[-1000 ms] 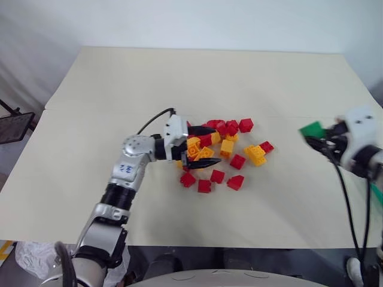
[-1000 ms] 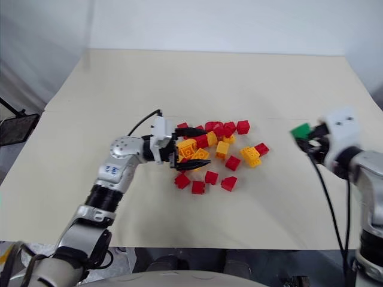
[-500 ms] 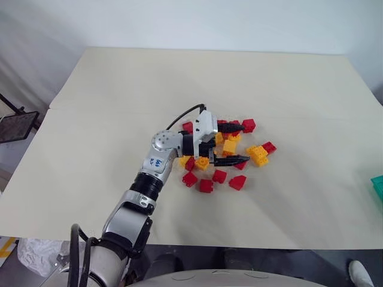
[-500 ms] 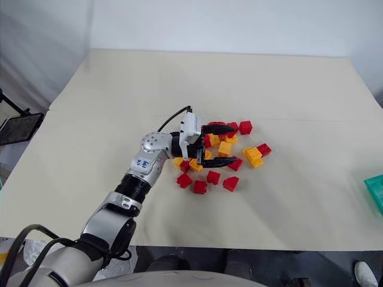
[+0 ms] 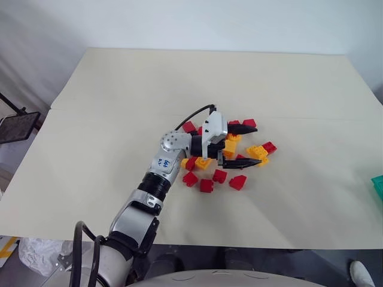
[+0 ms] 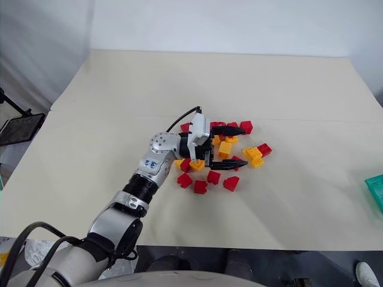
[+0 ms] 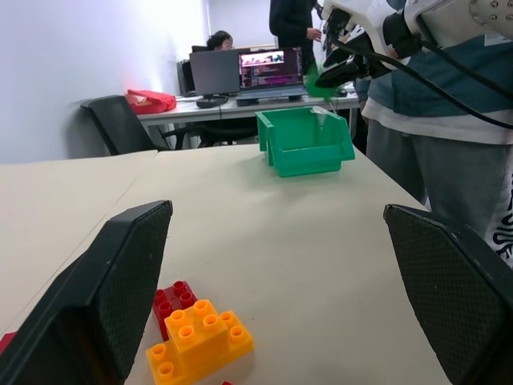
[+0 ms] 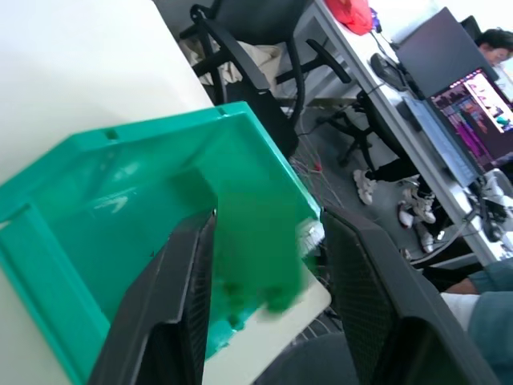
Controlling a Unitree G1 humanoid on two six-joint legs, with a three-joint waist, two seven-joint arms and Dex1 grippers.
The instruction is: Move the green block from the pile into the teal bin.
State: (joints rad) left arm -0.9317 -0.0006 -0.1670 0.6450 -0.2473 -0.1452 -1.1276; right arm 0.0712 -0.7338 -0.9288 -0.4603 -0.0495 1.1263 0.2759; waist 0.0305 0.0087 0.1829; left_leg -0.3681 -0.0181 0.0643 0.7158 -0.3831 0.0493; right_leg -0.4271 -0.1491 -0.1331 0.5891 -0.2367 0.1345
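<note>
Two states: left end effector (image 5: 256,146) open, empty, over pile (image 5: 258,153); right end effector (image 8: 268,215) now relocated above bin (image 8: 120,176), block (image 8: 256,249) between fingers, grip undeterminable. Confirm release.

Pile (image 5: 230,156) mid-bench (image 5: 108,107), left hand (image 5: 248,146) directly over it. Teal bin (image 5: 378,185) off at four o'clock, on bench edge. Block (image 8: 255,245) between right hand's (image 8: 268,265) fingers, seemingly above bin.
</note>
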